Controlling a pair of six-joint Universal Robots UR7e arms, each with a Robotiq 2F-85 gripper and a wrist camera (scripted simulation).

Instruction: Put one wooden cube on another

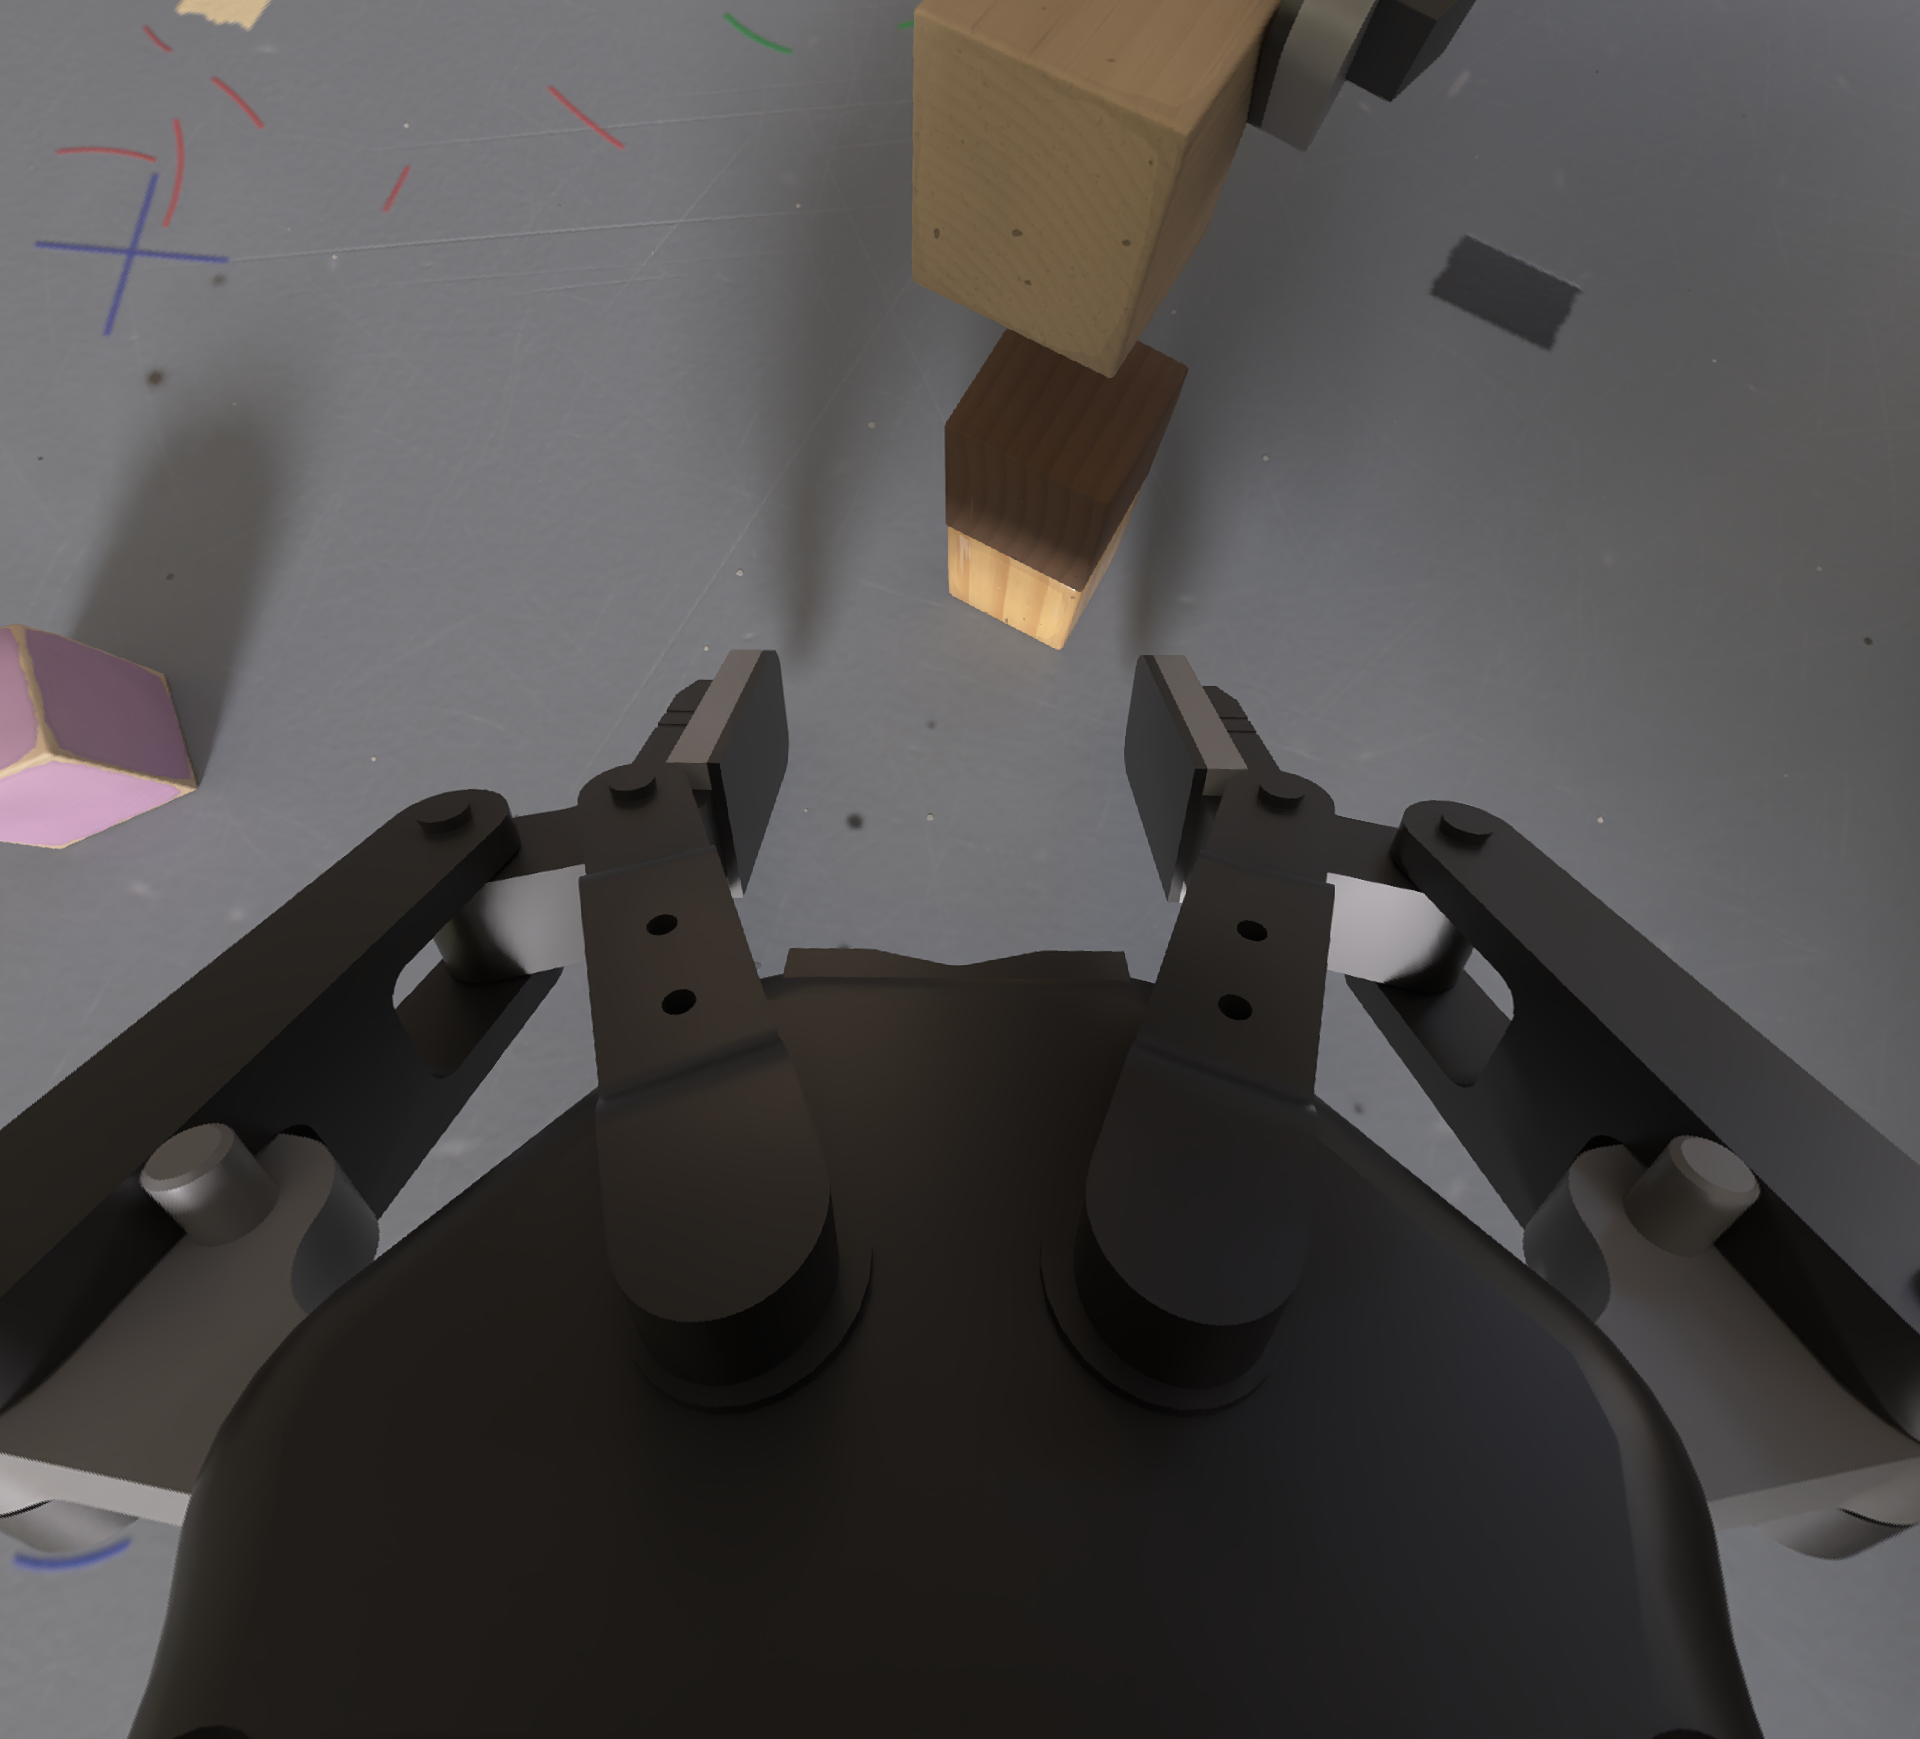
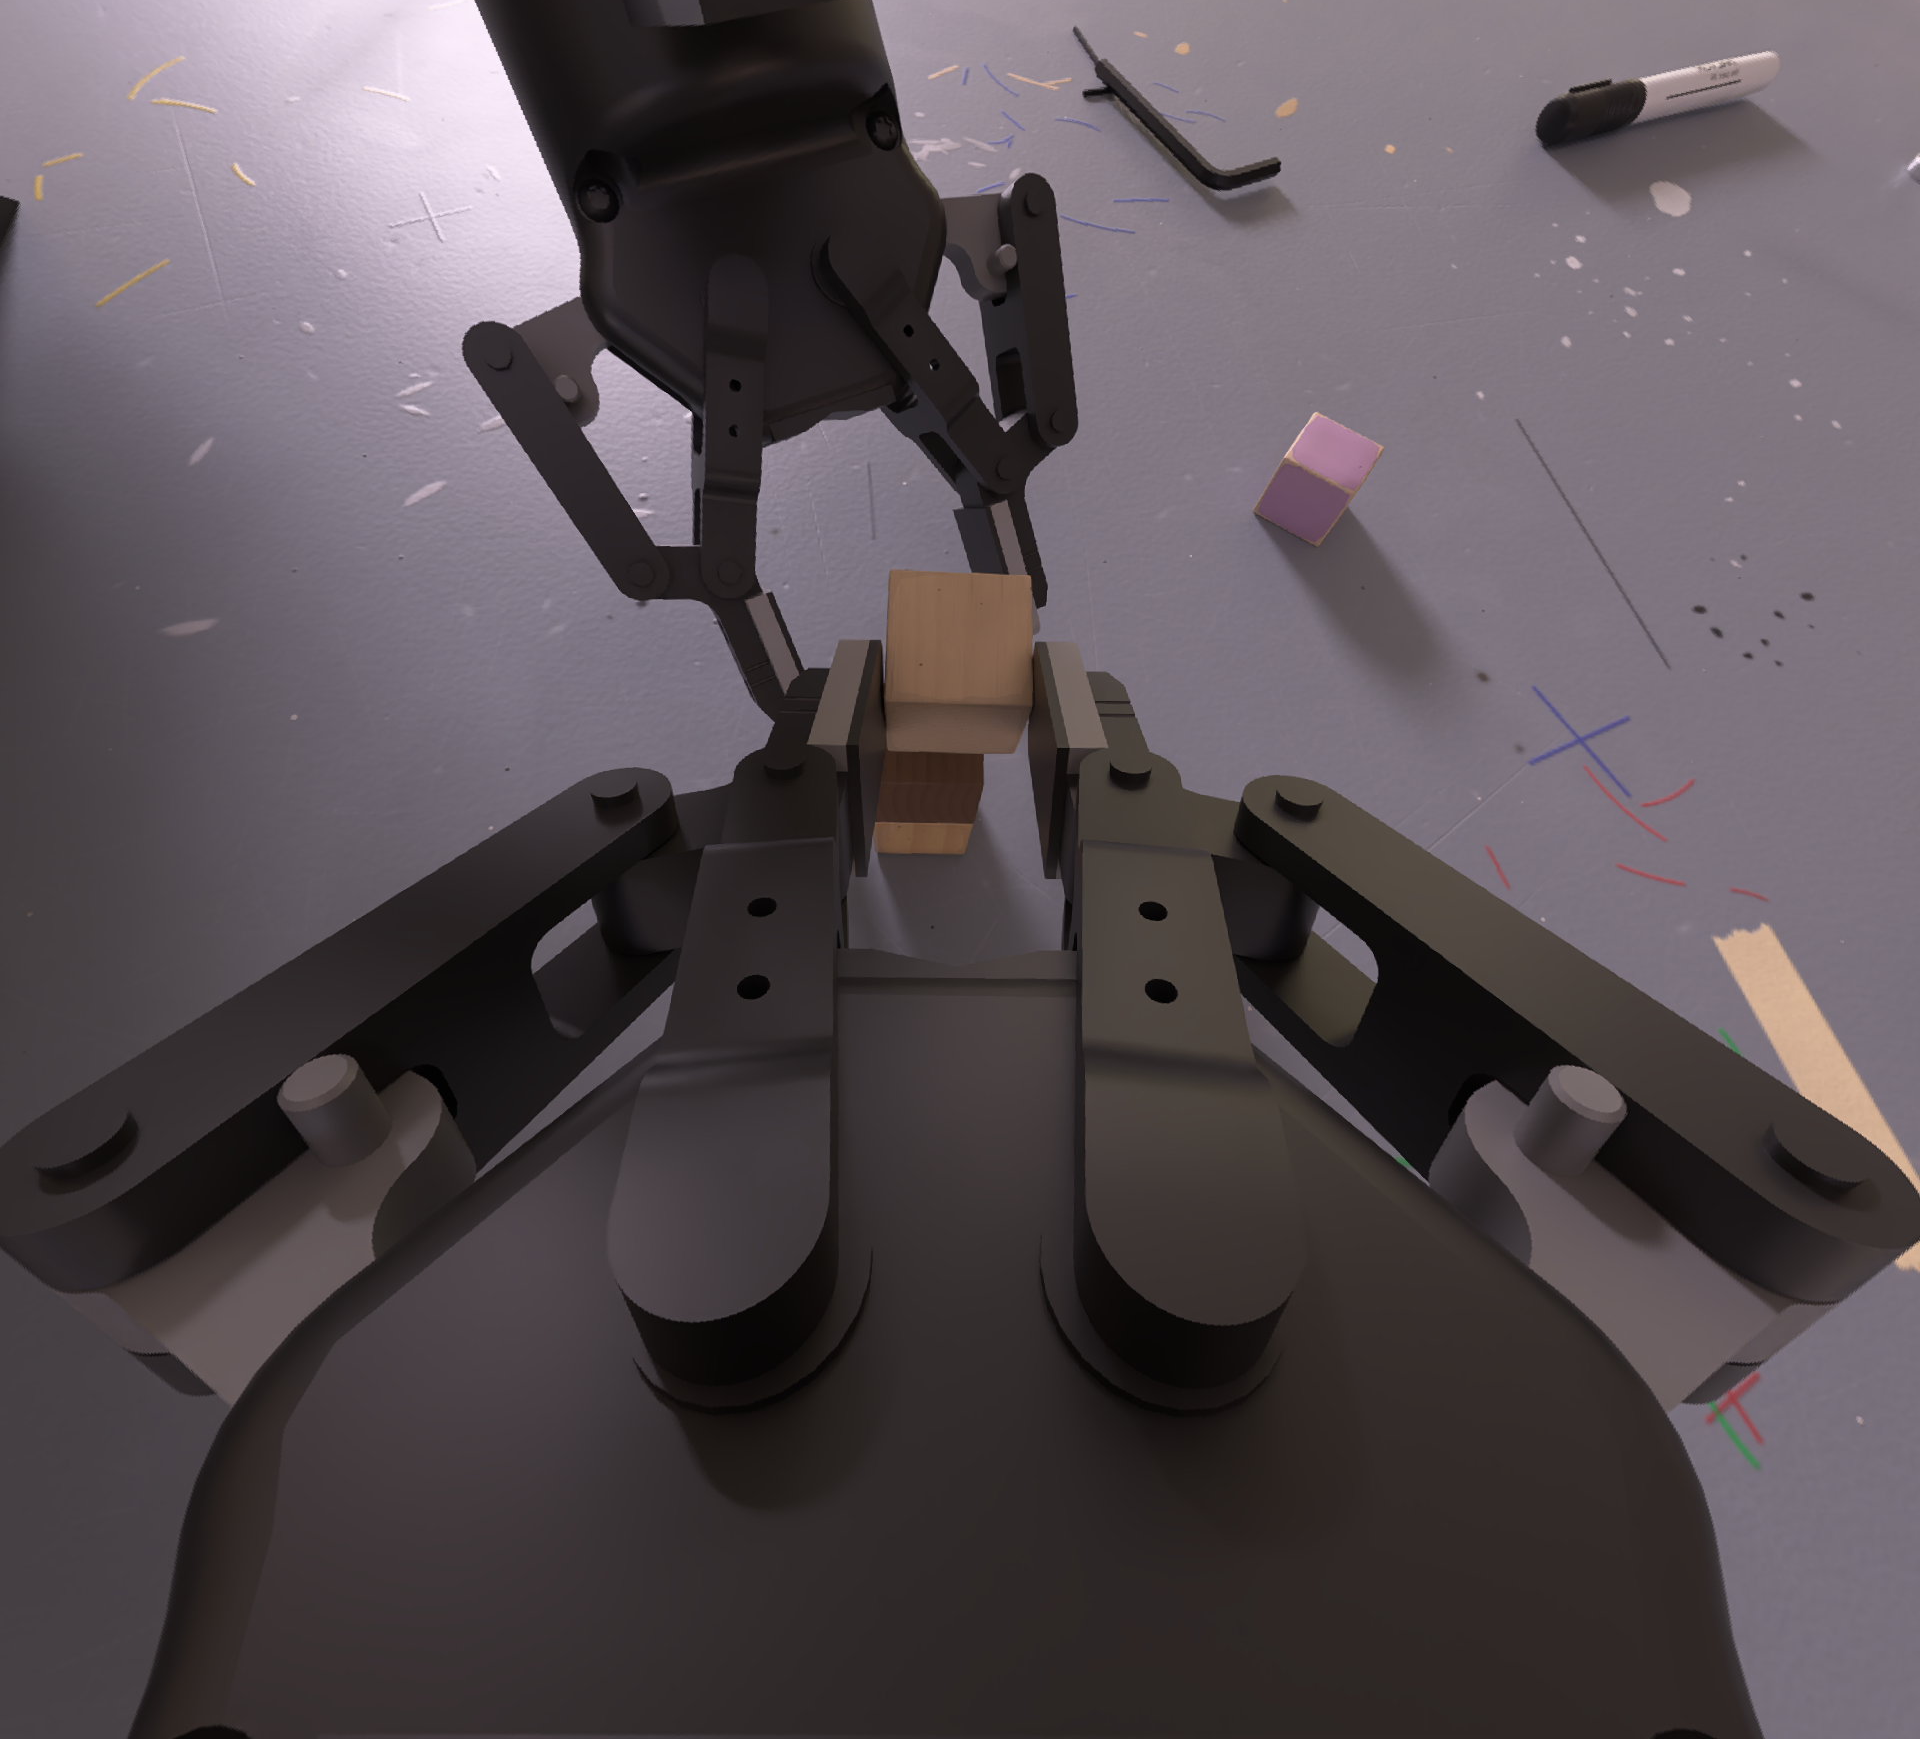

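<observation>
Right wrist view: right gripper [image 2: 956, 702] pinches a pale wooden cube [image 2: 954, 669] between its two pads, one pad flat on each opposite side face; directly under it stands a second wooden cube [image 2: 928, 804], top in shadow, lower edge lit. Left wrist view: same held cube [image 1: 1081, 131] hangs above the lower cube [image 1: 1044, 494], which sits on the grey scuffed tabletop [image 1: 520, 442]. Whether the two touch cannot be told; from this side the held cube overlaps the top of the lower one. Left gripper [image 1: 956, 723] empty, fingers spread wide, hanging near the stack on the lower cube's side. Progress, as a judgement: pick and carry done, cube roughly centred over its target, slight offset to one side possible; left to do are the last lowering, letting go, and a clean retreat. Orientation: held cube has no long axis, equal sides; faces look near level and roughly square to the lower cube, with perhaps a small twist about the vertical. Off to one side, well apart, a pink-faced cube with pale wooden edges [image 2: 1317, 478], untouched. A black-capped white marker [image 2: 1652, 95] and a black hex key [image 2: 1184, 131] lie farther off
</observation>
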